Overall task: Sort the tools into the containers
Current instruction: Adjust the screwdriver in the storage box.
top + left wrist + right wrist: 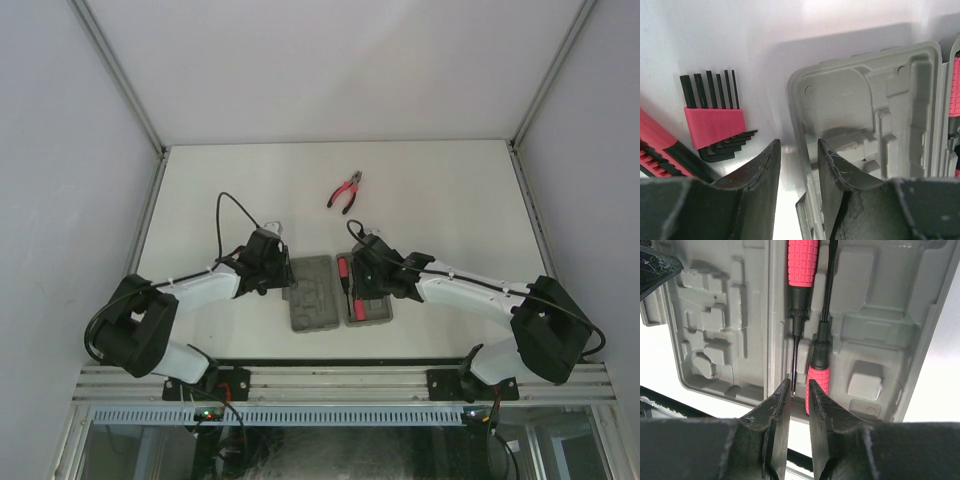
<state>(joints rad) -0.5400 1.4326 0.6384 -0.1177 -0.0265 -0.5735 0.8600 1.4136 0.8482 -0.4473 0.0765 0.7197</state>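
Note:
The grey tool case [340, 293] lies open in two halves between my arms. Its right half holds two red-and-black screwdrivers [817, 377] lying head to tail in moulded slots. My right gripper [800, 387] hovers over the screwdrivers, its jaws a narrow gap apart with nothing between them. My left gripper [799, 155] straddles the left rim of the case [860, 115], open, one finger [832, 170] inside and the other outside. A comb-like set of hex keys [714, 125] in a red holder lies on the table left of the case. The red-handled pliers [346, 191] lie farther back.
A red-and-black ribbed tool [657, 150] lies at the left edge of the left wrist view, next to the hex keys. The left half of the case [715, 325] shows only bare moulded slots. White walls [60, 150] enclose the table on three sides.

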